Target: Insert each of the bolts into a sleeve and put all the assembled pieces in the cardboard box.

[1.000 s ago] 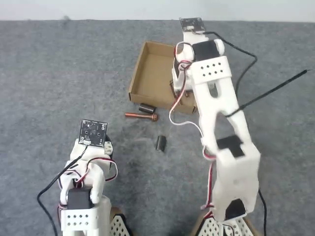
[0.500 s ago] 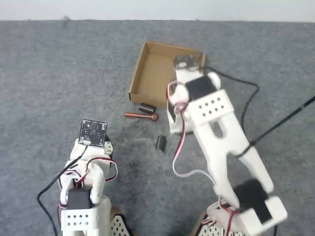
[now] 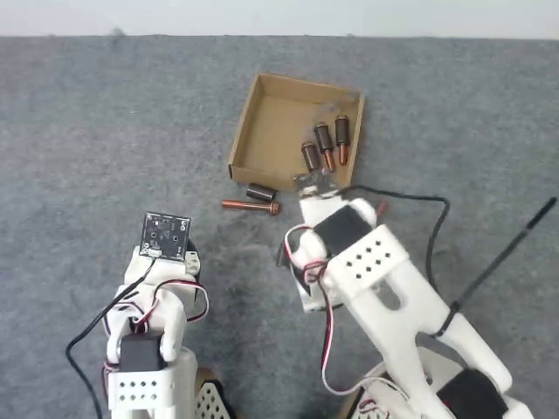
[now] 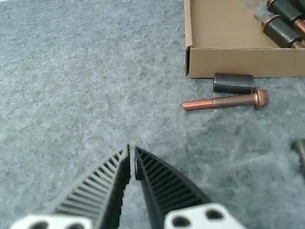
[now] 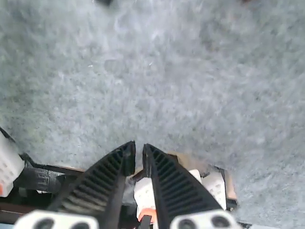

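Lying in the cardboard box (image 3: 271, 131) are three joined pieces (image 3: 323, 144), each a copper bolt pushed into a dark sleeve. In the high view they sit side by side near the box's right wall.

Just outside the box, by its near wall, a loose sleeve (image 3: 260, 192) lies on the grey mat (image 3: 105, 131). A loose bolt (image 3: 251, 206) lies just beside it, on the side away from the box. The bolt is not inside the sleeve. Part of a second sleeve (image 4: 300, 149) shows at the edge of the left wrist view, farther from the box.

The left gripper (image 4: 131, 152) hangs over bare mat, well apart from the loose bolt. Its two fingers are almost pressed together and hold nothing. The right gripper (image 5: 138, 149) points down at the mat, with white and black robot parts behind its fingers. Those fingers are nearly together too, with only a thin gap and nothing between them.

In the high view the right arm (image 3: 367, 262) is bent just in front of the box. The left arm (image 3: 157, 305) sits well apart from it.
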You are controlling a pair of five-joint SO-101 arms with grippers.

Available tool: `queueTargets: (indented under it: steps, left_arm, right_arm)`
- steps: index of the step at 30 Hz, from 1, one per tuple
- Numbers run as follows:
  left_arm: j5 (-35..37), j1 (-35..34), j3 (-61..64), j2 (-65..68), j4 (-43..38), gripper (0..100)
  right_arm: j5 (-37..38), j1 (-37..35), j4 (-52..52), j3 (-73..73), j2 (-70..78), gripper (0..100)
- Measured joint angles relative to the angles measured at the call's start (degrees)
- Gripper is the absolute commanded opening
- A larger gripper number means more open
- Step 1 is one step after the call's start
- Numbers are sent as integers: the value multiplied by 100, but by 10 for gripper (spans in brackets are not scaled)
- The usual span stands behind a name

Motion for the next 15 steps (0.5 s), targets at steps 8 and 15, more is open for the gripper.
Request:
queueTargets:
  steps: [8,15]
  left_arm:
    - [0,0,0,0,0,12]
    - [0,0,0,0,0,12]
  right_arm:
    - [0,-308,-1081,668,-18,6]
    - [-123,-308,-2347,835,-18,9]
